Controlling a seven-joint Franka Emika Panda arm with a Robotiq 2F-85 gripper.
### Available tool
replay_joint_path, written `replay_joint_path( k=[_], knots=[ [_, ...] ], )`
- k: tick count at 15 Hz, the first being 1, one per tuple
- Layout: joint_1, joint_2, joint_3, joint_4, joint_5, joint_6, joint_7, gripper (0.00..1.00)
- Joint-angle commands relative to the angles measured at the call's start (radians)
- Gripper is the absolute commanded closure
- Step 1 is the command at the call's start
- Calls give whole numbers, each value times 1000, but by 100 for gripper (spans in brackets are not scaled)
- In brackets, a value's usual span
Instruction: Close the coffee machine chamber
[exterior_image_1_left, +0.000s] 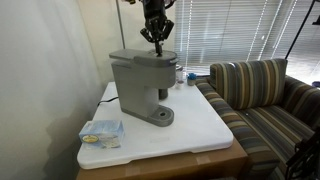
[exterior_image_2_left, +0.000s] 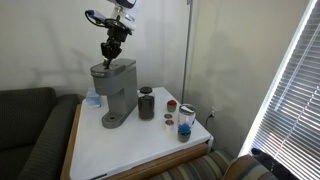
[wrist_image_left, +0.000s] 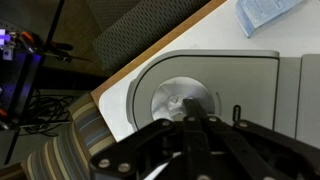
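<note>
The grey coffee machine (exterior_image_1_left: 140, 85) stands on the white table (exterior_image_1_left: 200, 125) and shows in both exterior views (exterior_image_2_left: 113, 92). Its chamber, the hinged top lid (exterior_image_1_left: 146, 57), lies flat and level with the body (exterior_image_2_left: 114, 68). My gripper (exterior_image_1_left: 156, 40) is over the lid's front part, fingers pointing down and pressed together, holding nothing (exterior_image_2_left: 110, 50). In the wrist view the shut fingertips (wrist_image_left: 190, 112) meet over a rounded grey part of the machine (wrist_image_left: 250, 80) with a silver disc (wrist_image_left: 170, 95). The tips touch the lid.
A blue-and-white packet (exterior_image_1_left: 102, 132) lies on the table beside the machine. A dark jar (exterior_image_2_left: 146, 102), a small red-topped cup (exterior_image_2_left: 171, 105) and another jar (exterior_image_2_left: 185, 122) stand on the far side. A striped sofa (exterior_image_1_left: 265, 95) adjoins the table. A thin pole (exterior_image_2_left: 187, 50) rises behind.
</note>
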Motion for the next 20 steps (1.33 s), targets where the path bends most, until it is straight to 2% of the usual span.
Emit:
replay_joint_path(
  k=[1,9,13,14,20],
  knots=[
    [10,-7,-9,-29,-13,-18,13,100],
    [38,-39,-19,-3,-28,-31,45,100],
    [50,-39,-10,58,-34,-53,102,100],
    [52,-79,-10,7,-35,-34,115,100],
    [57,-124,-2,6,-29,-36,157,100]
  ],
)
